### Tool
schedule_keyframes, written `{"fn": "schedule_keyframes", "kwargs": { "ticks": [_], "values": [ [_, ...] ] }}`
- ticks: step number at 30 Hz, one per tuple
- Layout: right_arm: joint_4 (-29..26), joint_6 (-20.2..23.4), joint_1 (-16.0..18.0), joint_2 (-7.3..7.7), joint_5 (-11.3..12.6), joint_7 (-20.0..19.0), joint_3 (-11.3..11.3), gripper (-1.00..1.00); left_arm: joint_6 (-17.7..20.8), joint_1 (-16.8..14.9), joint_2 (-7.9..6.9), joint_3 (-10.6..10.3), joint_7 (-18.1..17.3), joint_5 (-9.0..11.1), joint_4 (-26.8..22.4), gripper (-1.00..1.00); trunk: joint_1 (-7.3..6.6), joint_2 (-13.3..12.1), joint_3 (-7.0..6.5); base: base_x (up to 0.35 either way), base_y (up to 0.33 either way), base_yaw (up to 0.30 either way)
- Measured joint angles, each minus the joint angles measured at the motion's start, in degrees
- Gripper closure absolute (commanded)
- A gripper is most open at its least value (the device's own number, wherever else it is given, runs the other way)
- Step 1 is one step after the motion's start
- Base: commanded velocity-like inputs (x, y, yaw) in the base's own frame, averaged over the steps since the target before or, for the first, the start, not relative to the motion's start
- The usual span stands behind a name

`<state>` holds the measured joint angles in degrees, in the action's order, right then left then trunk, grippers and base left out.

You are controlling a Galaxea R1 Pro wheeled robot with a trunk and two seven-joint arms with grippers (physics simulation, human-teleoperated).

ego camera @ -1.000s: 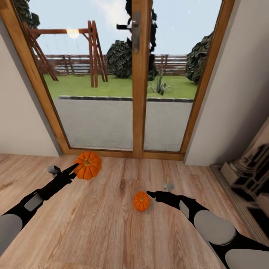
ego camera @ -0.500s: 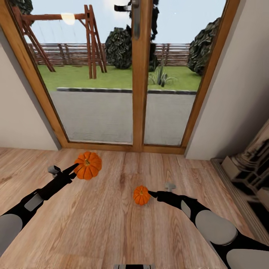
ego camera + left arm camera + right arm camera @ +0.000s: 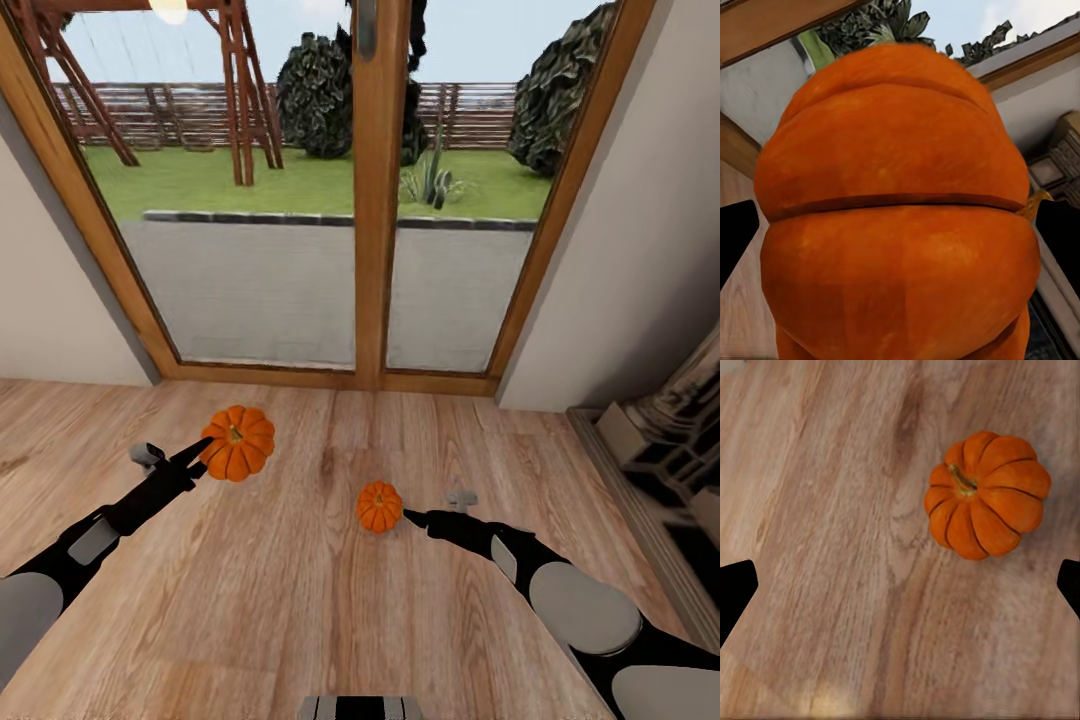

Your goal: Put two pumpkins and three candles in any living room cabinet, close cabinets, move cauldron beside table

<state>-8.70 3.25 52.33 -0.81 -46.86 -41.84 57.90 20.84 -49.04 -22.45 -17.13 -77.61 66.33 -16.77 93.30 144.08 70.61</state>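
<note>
A larger orange pumpkin (image 3: 238, 443) hangs off the wooden floor with my left gripper (image 3: 205, 455) shut on it. In the left wrist view this pumpkin (image 3: 896, 217) sits close up between the dark fingertips (image 3: 735, 236). A smaller orange pumpkin (image 3: 379, 506) with a short stem rests on the floor. My right gripper (image 3: 408, 516) stands open just to its right, nothing between its fingers. The right wrist view looks down on that pumpkin (image 3: 986, 495), off to one side of the gap between the widely spread fingertips (image 3: 735, 592).
A glass double door in a wooden frame (image 3: 372, 200) stands straight ahead, with plain walls (image 3: 620, 250) on both sides. A stone fireplace edge (image 3: 670, 440) runs along the right. Bare wooden floor (image 3: 280, 600) lies in front of me.
The camera has tipped down, so the door and floor slid up in the view. The left gripper kept its pumpkin. The right gripper now sits lower beside the small pumpkin.
</note>
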Motion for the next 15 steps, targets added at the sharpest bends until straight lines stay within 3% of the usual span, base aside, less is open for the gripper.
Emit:
{"fn": "schedule_keyframes", "kwargs": {
  "ticks": [15],
  "values": [
    [-0.2,-0.2,0.0,0.48,0.1,-0.3,0.0,-1.0,0.0,0.0,0.35,0.0,0.0,-0.1,0.0,1.0,0.39,0.2,3.32,0.0,0.0,0.0]
  ]
}}
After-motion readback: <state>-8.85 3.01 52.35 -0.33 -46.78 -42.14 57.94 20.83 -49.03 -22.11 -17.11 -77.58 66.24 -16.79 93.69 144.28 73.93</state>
